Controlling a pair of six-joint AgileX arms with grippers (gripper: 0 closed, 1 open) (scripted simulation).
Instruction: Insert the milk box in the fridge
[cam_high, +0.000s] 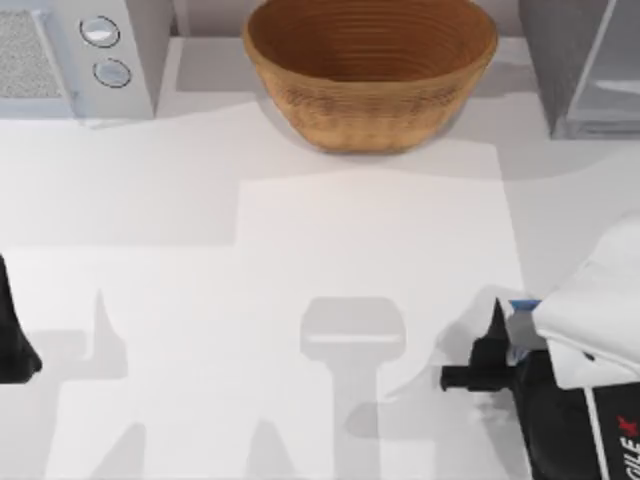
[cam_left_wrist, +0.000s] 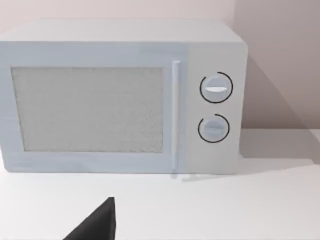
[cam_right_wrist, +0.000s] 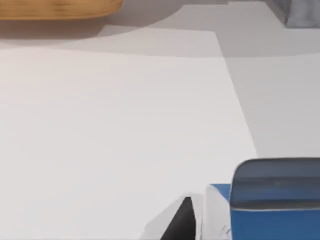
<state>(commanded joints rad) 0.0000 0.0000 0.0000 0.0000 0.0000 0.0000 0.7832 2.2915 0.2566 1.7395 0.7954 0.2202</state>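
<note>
Well apart from the fridge (cam_high: 590, 70), nearer the table's front, the milk box (cam_high: 520, 325) sits at the right gripper (cam_high: 505, 335), a dark finger (cam_right_wrist: 180, 222) just beside its blue top; whether the fingers clamp it I cannot tell. Farther from the fridge, beyond the wicker basket (cam_high: 370, 70), stands the microwave (cam_left_wrist: 120, 97), faced by the parked left gripper (cam_left_wrist: 97, 225).

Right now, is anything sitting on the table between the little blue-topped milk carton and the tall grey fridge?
No. In the top view, bare white table separates the small blue-topped milk box, beside the right gripper, from the tall grey fridge.
</note>
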